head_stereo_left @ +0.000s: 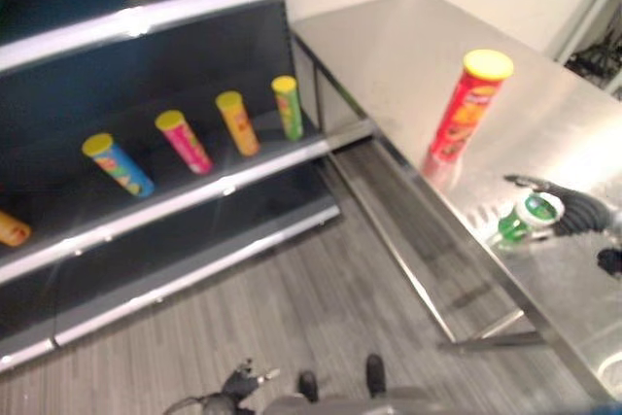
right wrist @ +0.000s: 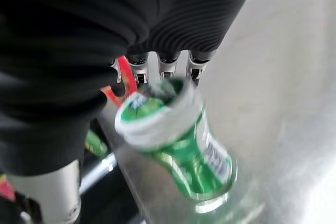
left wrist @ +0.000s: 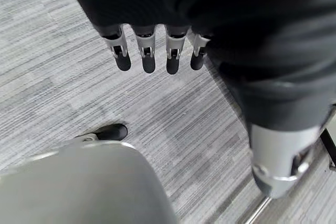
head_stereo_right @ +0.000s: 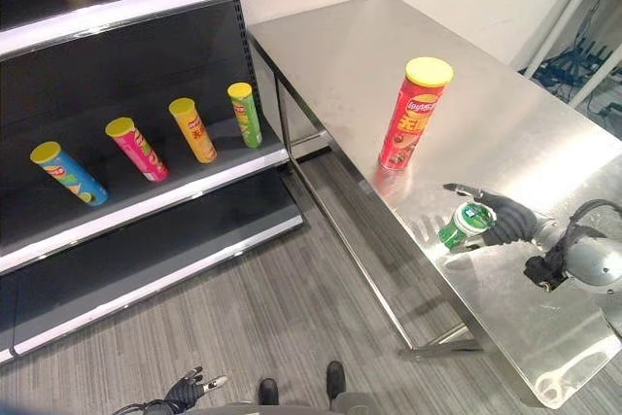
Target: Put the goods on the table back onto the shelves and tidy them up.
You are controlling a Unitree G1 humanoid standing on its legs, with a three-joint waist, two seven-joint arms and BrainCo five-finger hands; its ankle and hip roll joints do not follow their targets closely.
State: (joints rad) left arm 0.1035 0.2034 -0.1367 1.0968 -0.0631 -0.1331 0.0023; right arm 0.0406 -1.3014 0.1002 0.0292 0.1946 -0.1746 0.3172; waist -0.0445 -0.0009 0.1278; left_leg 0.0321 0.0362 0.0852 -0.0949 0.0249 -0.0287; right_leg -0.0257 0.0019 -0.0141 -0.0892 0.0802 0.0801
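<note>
1. Right eye view is showing the right hand (head_stereo_right: 509,219) reaching over the steel table (head_stereo_right: 505,114), its dark cover lying just behind a small green cup (head_stereo_right: 464,224) with a white lid.
2. From where I am standing, the cup is sitting on the table near its front edge, and the right wrist view is showing it (right wrist: 176,145) tilted, right below the fingers (right wrist: 166,64).
3. Those fingers are pointing fairly straight past the lid; I cannot tell whether any of them is touching or gripping the cup.
4. A red can (head_stereo_right: 415,113) with a yellow lid is standing upright on the table, a little beyond the cup.
5. On the shelf (head_stereo_right: 165,191) to the left, four cans are standing upright in a row: a blue can (head_stereo_right: 68,173), a pink can (head_stereo_right: 137,149), an orange can (head_stereo_right: 192,129) and a green can (head_stereo_right: 246,115).
6. The left hand (left wrist: 157,51) is hanging over the grey floor (left wrist: 63,77), fingers relaxed and holding nothing.
</note>
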